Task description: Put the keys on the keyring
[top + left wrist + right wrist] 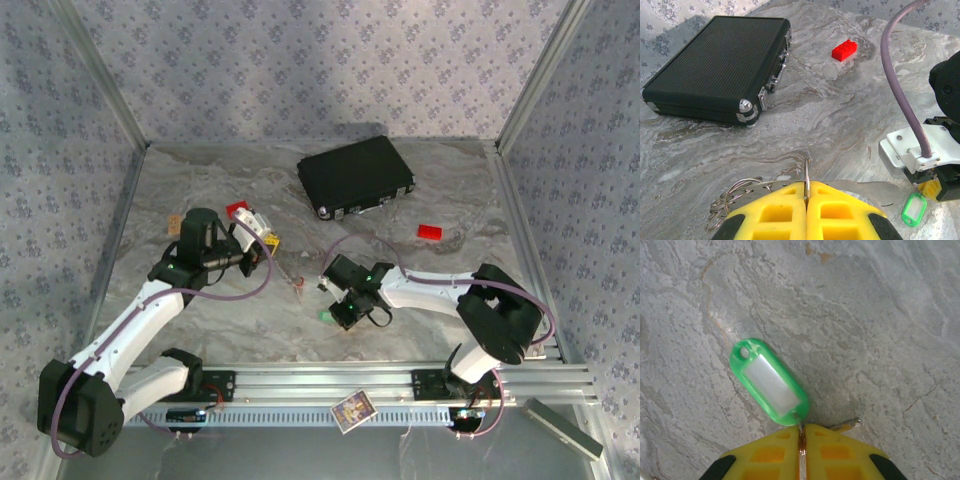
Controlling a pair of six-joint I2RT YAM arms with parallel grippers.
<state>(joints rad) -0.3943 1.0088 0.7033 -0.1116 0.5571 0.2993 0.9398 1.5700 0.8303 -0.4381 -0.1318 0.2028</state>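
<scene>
**Only halfway set up, nothing threaded yet**

Closest to the arms, the right claw has its yellow fingers pressed together on the small metal loop at the end of the green key. The tag lies flat on the counter just ahead of the fingertips, and a bit of metal pokes out beside the right finger. From above, the same tag is a green speck at the tip of that claw, near the middle of the counter's front half.

To the left and a little farther back, the left claw is clamped on the keyring. A thin wire of it stands upright in the seam between the pads, and more looped wire fans out to the left, well above the counter. The two claws are apart, with bare counter between them.

Between the arms in the top view hangs a small reddish thing, the end of what the left claw holds. It may be part of the keyring, but it is too small to tell.

Farther back sit a red block and, at the far side, a black case.

As a judgement, both grasps look made, yet no key hangs on the ring. Bringing the green key across, threading it and then doing the other key are all left to do.
</scene>
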